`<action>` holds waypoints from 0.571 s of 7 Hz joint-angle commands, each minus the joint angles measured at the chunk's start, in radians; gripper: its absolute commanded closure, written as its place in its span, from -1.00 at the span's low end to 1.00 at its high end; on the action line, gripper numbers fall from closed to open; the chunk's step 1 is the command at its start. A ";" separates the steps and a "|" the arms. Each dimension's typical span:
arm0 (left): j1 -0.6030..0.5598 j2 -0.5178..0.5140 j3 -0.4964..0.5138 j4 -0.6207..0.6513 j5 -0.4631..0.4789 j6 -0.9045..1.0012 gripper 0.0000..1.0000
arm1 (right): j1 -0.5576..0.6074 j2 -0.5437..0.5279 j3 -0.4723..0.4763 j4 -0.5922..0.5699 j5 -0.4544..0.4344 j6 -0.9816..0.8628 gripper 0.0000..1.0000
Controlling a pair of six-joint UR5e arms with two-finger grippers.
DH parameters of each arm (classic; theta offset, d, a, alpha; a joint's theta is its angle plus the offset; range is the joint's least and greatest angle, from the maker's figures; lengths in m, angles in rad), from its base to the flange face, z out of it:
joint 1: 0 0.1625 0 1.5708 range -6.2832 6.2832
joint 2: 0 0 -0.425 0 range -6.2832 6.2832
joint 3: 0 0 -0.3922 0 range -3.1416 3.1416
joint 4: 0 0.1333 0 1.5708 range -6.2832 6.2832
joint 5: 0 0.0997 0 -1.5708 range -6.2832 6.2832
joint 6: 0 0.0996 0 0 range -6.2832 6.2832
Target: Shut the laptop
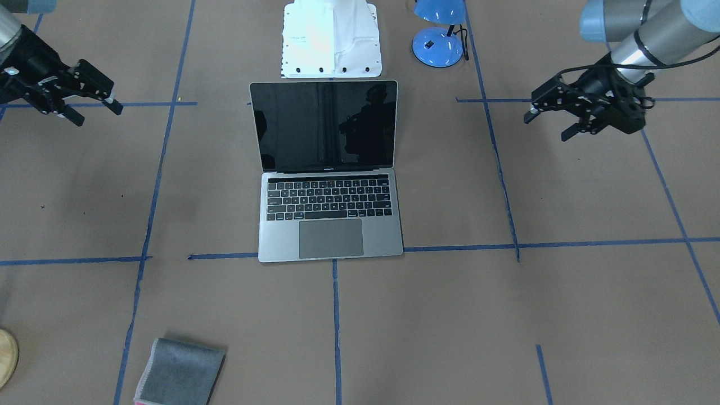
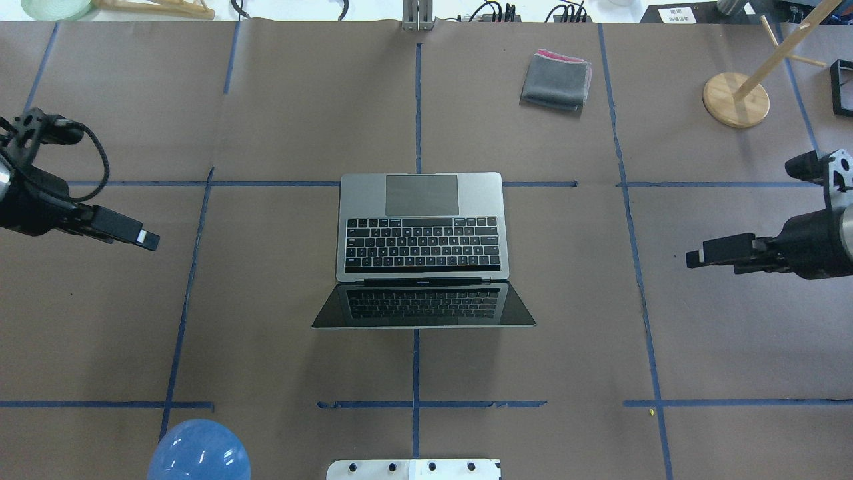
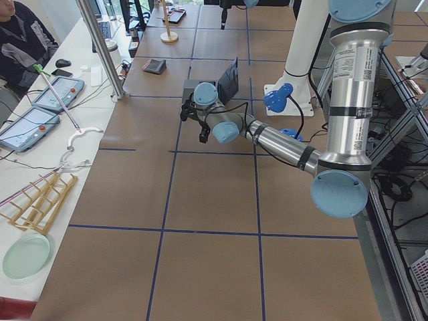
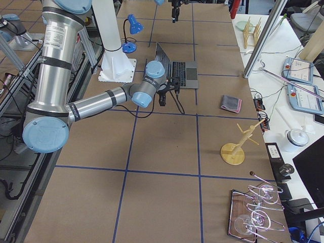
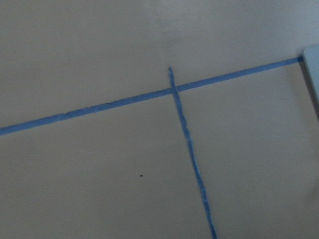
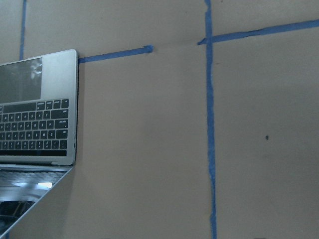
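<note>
The laptop (image 1: 329, 214) lies open in the middle of the table, grey with black keys and a large trackpad. Its glossy black screen (image 1: 324, 125) stands up, leaning back toward the robot's base. It also shows in the overhead view (image 2: 420, 233) and the right wrist view (image 6: 40, 119). My left gripper (image 1: 547, 126) hovers open and empty well to the laptop's side, also seen in the overhead view (image 2: 150, 239). My right gripper (image 1: 95, 112) hovers open and empty on the other side, also in the overhead view (image 2: 694, 257). Neither touches the laptop.
A small folded grey cloth (image 2: 556, 80) lies at the far side of the table. A wooden stand (image 2: 736, 100) is at the far right. A blue desk lamp (image 1: 437, 45) stands beside the white robot base (image 1: 332, 39), behind the screen.
</note>
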 commanded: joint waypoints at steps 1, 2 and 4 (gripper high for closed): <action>0.170 -0.074 -0.003 -0.158 0.081 -0.241 -0.99 | -0.160 -0.058 0.003 0.204 -0.121 0.136 -1.00; 0.254 -0.105 -0.002 -0.158 0.153 -0.260 -0.99 | -0.253 -0.066 0.003 0.278 -0.226 0.181 -0.95; 0.348 -0.131 0.004 -0.158 0.177 -0.248 -0.92 | -0.476 -0.052 0.008 0.297 -0.497 0.192 -0.33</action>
